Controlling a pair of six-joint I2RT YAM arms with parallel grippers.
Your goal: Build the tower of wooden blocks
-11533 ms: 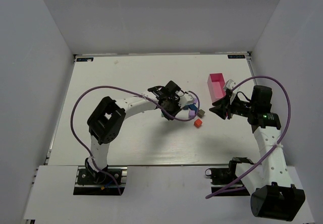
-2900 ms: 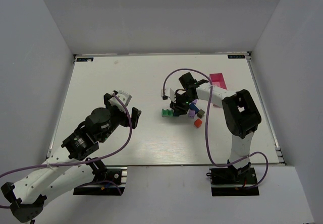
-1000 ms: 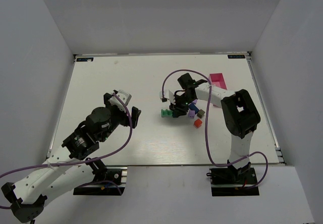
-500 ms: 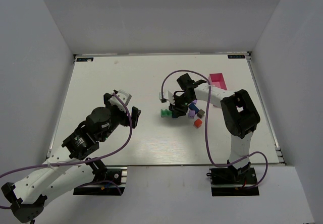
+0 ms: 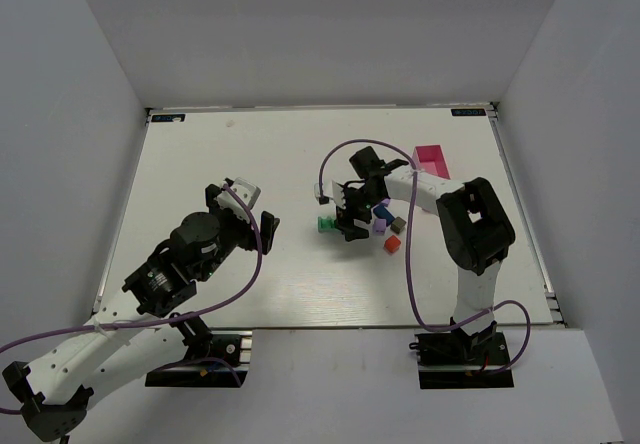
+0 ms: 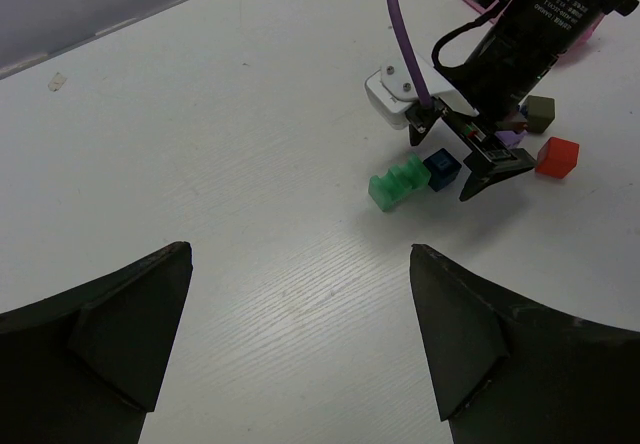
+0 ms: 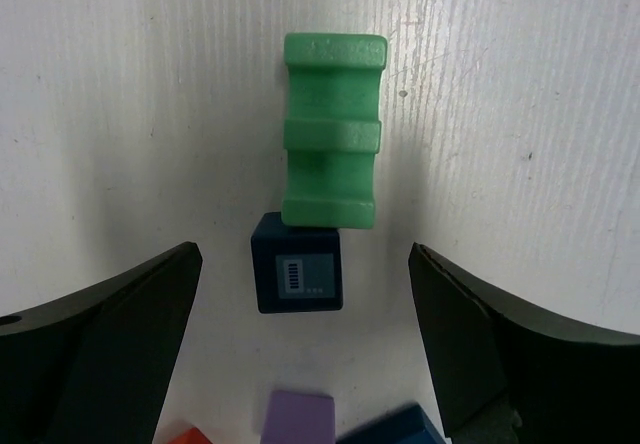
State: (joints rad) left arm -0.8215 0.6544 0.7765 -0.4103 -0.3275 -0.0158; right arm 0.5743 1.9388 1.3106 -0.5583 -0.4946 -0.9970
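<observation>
We record the right gripper (image 7: pixel 302 264) spread wide and empty above a dark blue cube (image 7: pixel 296 276), which touches a green notched block (image 7: pixel 332 129). Purple cube (image 7: pixel 300 414), red cube (image 6: pixel 557 156) and grey-brown cube (image 6: pixel 540 113) lie loose nearby. Left gripper (image 6: pixel 297 264) is likewise spread and empty, well apart.

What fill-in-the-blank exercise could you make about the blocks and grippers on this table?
The dark blue cube touches a notched block coloured ____.
The right gripper hangs above them with its jaws ____.
The left gripper holds ____.
Missing words: green; open; nothing.
</observation>
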